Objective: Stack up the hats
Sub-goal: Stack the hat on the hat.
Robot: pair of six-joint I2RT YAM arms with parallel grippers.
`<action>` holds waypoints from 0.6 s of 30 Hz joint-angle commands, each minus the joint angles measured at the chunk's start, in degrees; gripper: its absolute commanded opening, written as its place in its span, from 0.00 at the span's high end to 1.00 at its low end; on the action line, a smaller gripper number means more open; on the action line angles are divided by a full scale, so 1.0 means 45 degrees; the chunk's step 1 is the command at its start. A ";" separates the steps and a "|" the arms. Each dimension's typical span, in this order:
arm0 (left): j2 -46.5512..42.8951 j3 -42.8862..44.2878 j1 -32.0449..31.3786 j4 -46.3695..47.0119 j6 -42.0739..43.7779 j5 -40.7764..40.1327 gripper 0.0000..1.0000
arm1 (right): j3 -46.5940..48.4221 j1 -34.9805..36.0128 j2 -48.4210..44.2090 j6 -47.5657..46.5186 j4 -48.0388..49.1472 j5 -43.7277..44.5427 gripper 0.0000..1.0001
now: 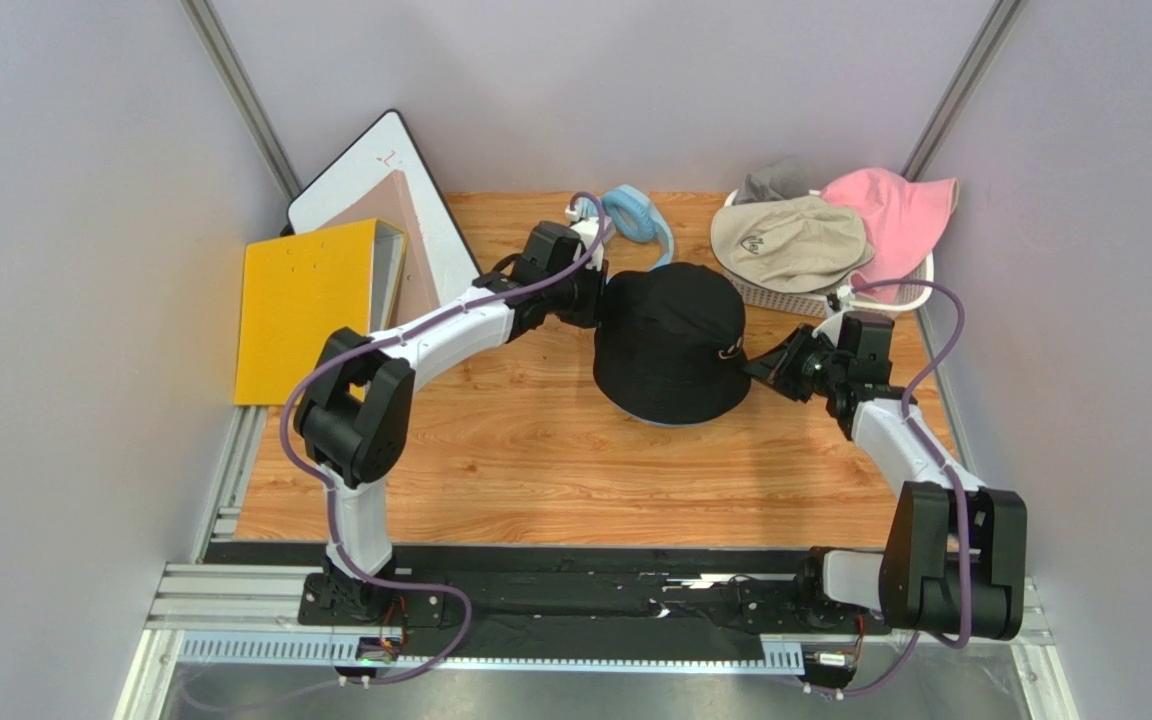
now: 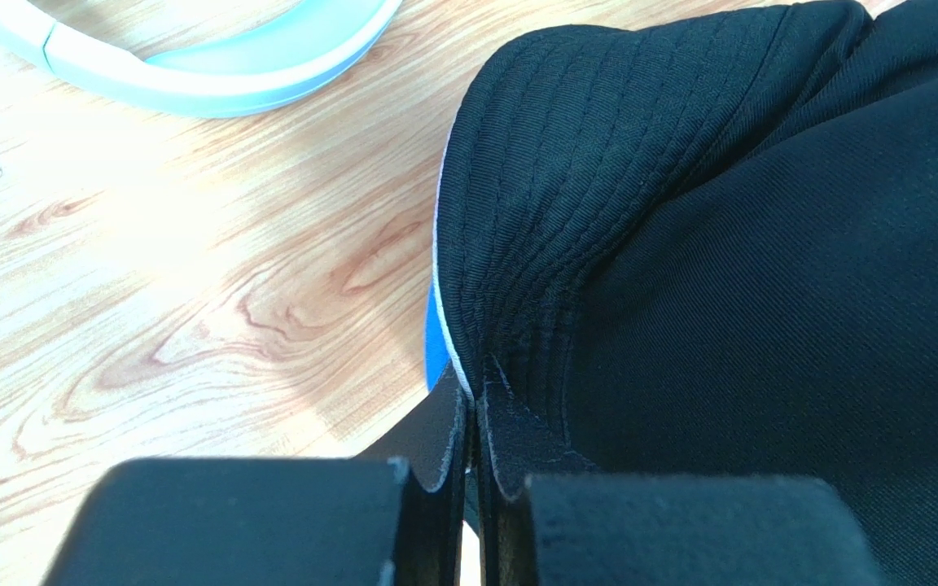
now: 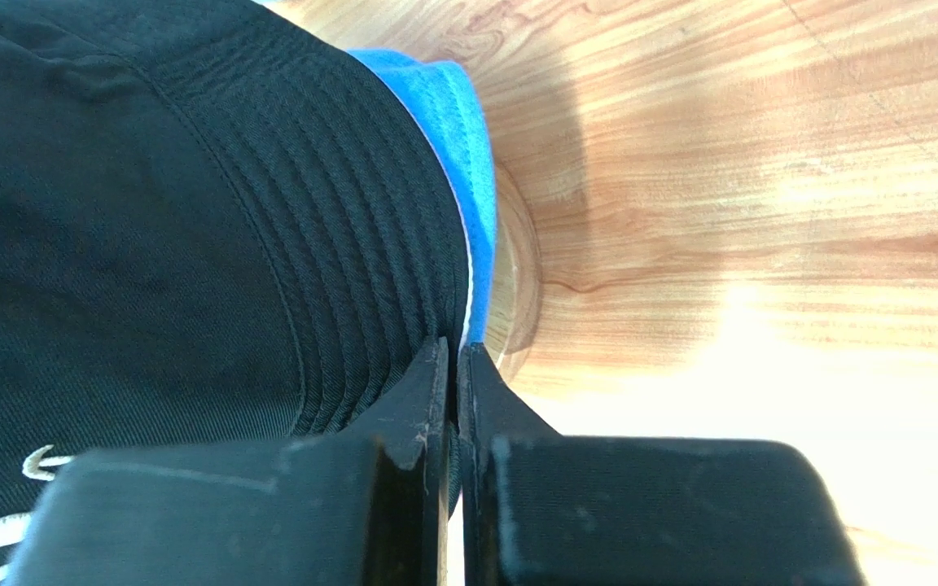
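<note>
Top external view has the black hat (image 1: 672,342) sitting crown-up near the middle of the wooden table (image 1: 537,450). It lies over a blue hat (image 3: 456,116), whose brim peeps out beneath it. The left arm rises from its base, folds at the elbow and stretches forward and rightward, so the left gripper (image 1: 593,296) is at the black hat's left brim. The left wrist view shows its fingers pressed together on that stitched brim edge. The right arm bends at its elbow and reaches forward and leftward, low over the table, so the right gripper (image 1: 763,365) meets the black hat's right brim. The right wrist view shows the fingers closed tight with the brim edge pinched between them. Behind and to the right of the black hat, a white basket (image 1: 905,293) carries a beige hat (image 1: 790,240), a pink hat (image 1: 886,203) and a grey hat (image 1: 775,180). A light blue ring (image 1: 639,215) lies just behind the black hat.
</note>
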 commanded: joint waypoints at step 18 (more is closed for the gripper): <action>-0.2102 -0.2477 -0.0145 0.0470 0.0078 -0.3138 0.37 | -0.0160 0.2261 -0.2592 -0.1001 -0.3036 0.3157 1.00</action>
